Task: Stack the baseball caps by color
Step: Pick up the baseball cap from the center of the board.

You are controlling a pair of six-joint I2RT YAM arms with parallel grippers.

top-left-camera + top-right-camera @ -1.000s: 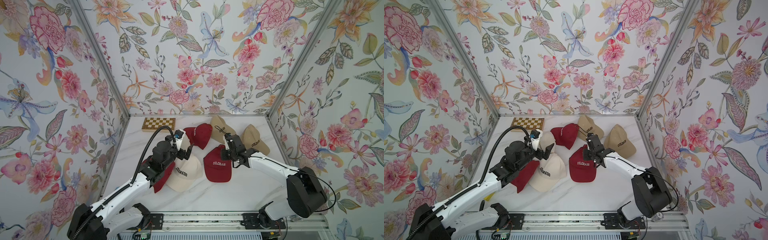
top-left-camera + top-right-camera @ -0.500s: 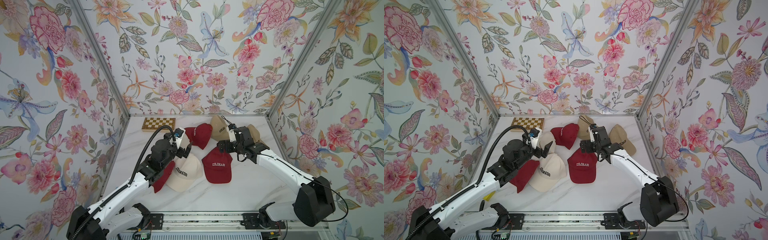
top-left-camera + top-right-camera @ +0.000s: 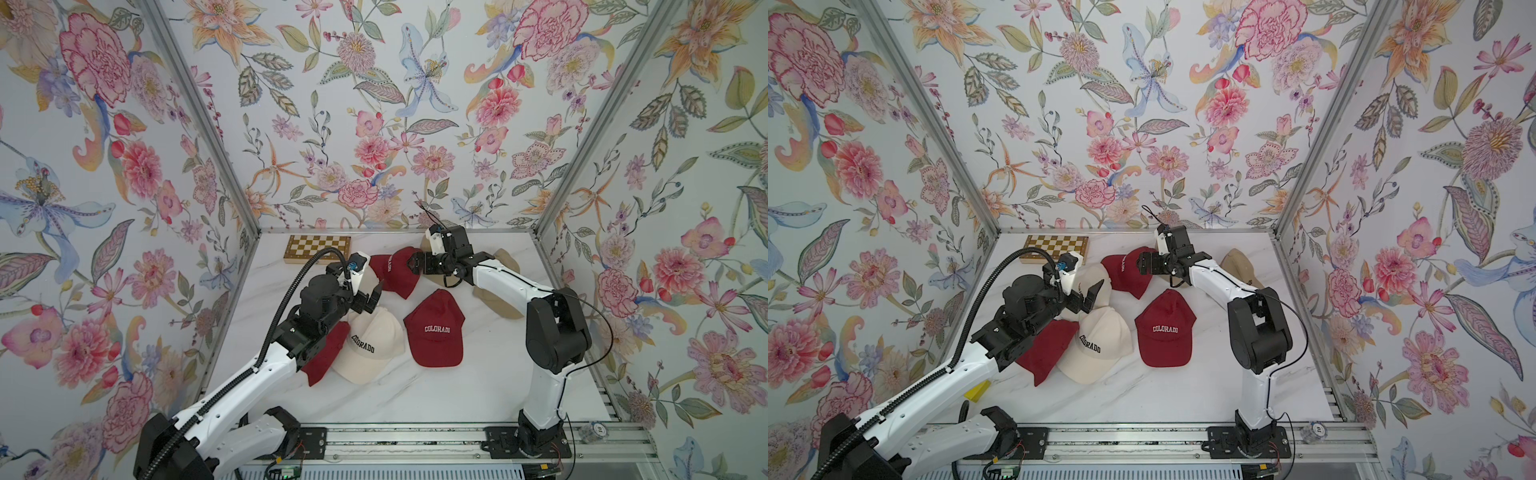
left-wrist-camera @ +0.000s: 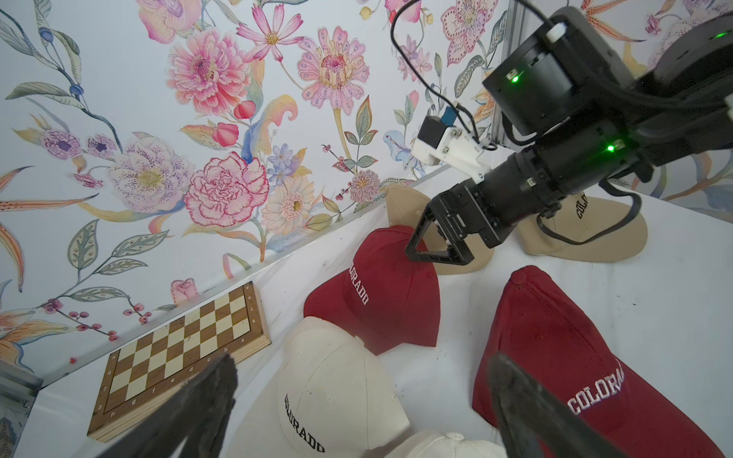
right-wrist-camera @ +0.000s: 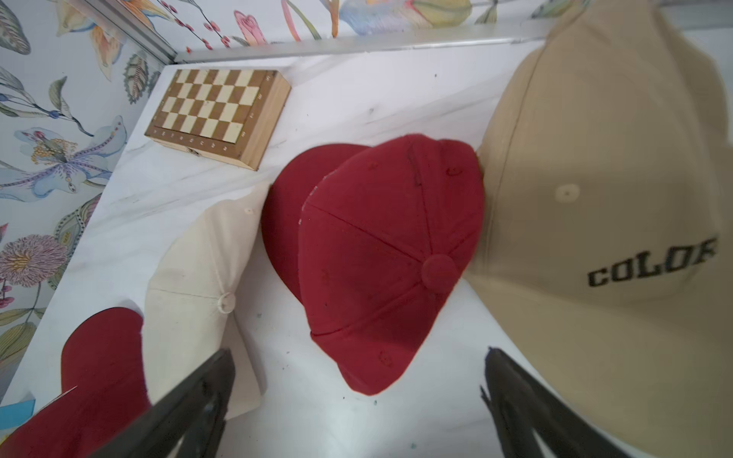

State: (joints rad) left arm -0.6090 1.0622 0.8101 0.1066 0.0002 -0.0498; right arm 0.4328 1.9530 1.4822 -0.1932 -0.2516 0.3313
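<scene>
Marble (image 3: 415,395) open in front, right fingers (image 5: 198,396) apart by red cap (image 5: 377,257), left fingers (image 4: 519,396) apart

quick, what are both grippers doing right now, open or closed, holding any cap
left gripper: open, holding nothing
right gripper: open, holding nothing

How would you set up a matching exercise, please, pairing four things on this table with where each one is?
1. brown-and-cream checkered wooden chessboard
2. dark red fabric cap, COLORADO reading level
3. nearer cream fabric cap
4. right hand

A. open, by the far dark red cap
B. in the far left corner
C. mid-table, touching no other cap
D. against a dark red cap under the left arm

Pairs: 1-B, 2-C, 3-D, 4-A
</scene>
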